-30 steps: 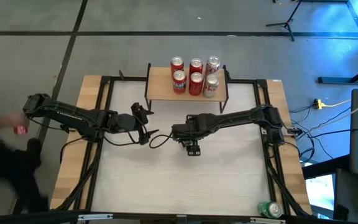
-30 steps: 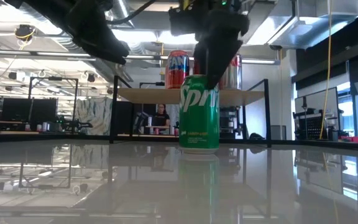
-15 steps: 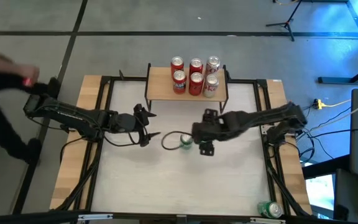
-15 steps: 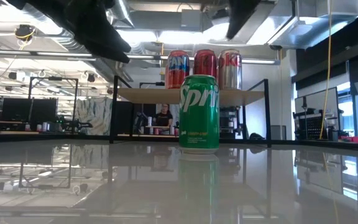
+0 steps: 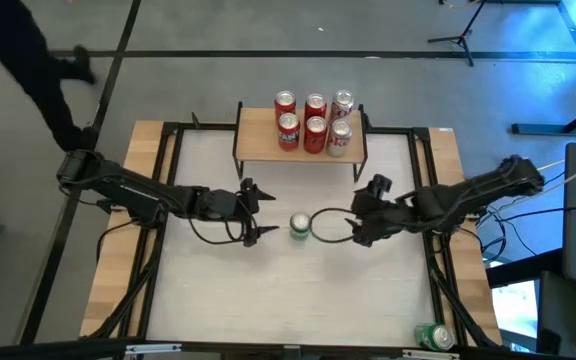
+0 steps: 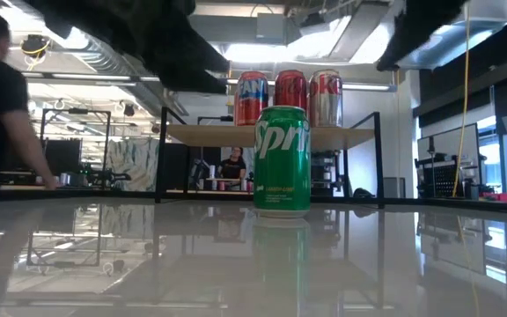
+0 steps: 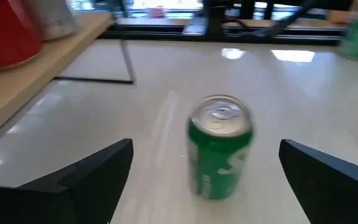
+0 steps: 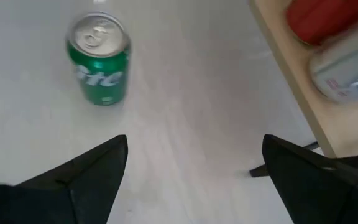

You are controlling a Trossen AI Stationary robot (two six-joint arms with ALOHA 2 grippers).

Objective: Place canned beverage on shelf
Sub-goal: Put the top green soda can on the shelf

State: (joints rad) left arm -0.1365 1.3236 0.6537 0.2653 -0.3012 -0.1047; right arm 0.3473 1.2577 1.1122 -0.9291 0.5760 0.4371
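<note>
A green canned beverage [image 5: 300, 227] stands upright on its base in the middle of the white table, also plain in the low view [image 6: 281, 158]. My left gripper [image 5: 266, 213] is open just left of it, its fingers pointing at the can [image 7: 219, 146] without touching. My right gripper [image 5: 356, 221] is open to the can's right and higher up, looking down on the can [image 8: 99, 59]. The shelf [image 5: 258, 135], light wood on thin black legs, stands at the far edge with several red and silver cans [image 5: 314, 122] on top.
Another green can [image 5: 433, 336] stands at the table's near right corner. A black frame [image 5: 168, 140] runs around the table. A person in dark clothes [image 5: 28, 50] walks on the floor beyond the far left corner. White table lies bare between the can and the shelf.
My right gripper has drawn back from over the green can toward the table's right edge, rising and turning. My left gripper has moved toward the can and tipped lower. The can stands where it was. The person has walked from the table's left side toward the far left.
</note>
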